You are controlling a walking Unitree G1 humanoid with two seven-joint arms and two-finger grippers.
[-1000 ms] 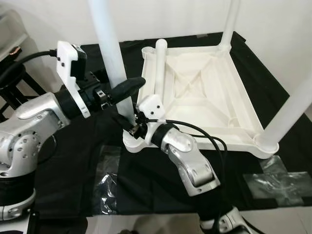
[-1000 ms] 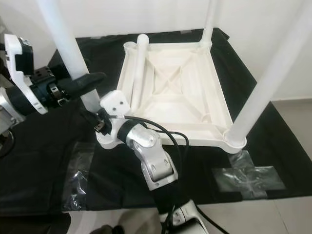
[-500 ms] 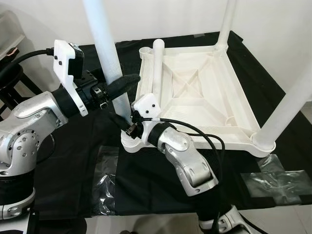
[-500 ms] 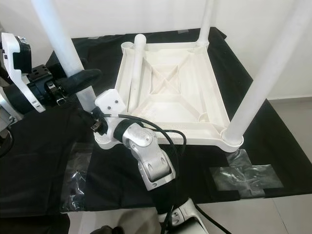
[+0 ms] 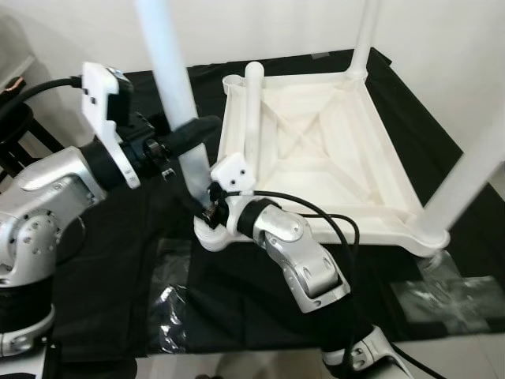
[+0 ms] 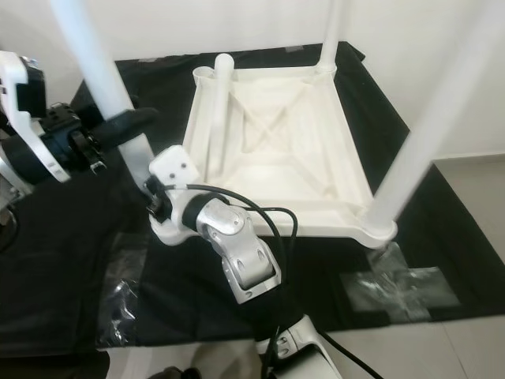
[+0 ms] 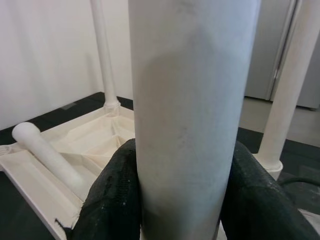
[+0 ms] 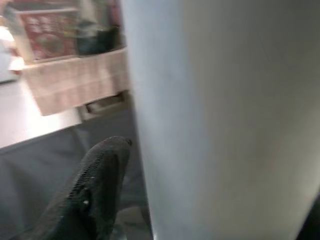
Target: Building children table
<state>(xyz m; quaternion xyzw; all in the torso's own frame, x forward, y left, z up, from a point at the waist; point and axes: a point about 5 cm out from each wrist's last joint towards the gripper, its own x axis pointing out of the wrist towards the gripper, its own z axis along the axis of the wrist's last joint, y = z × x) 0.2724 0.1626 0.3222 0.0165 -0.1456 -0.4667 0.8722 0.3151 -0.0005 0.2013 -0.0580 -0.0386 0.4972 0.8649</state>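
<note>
A white plastic children's table lies upside down on a black cloth. Its near-left leg stands in the corner socket. My left gripper is shut on this leg partway up; its black fingers wrap the leg. My right gripper is open around the same leg just above the socket, one finger beside the leg. Two more legs stand upright, at the far right and near right. A loose leg lies in the tabletop by the far-left corner.
The black cloth covers a raised surface under the table. Clear tape patches and crumpled clear plastic lie on its near part. A white wall stands behind, and a dark stool is at the far left.
The whole picture has shifted a little, so the camera moved. My left gripper keeps its hold on the near-left leg, which stays in its socket.
</note>
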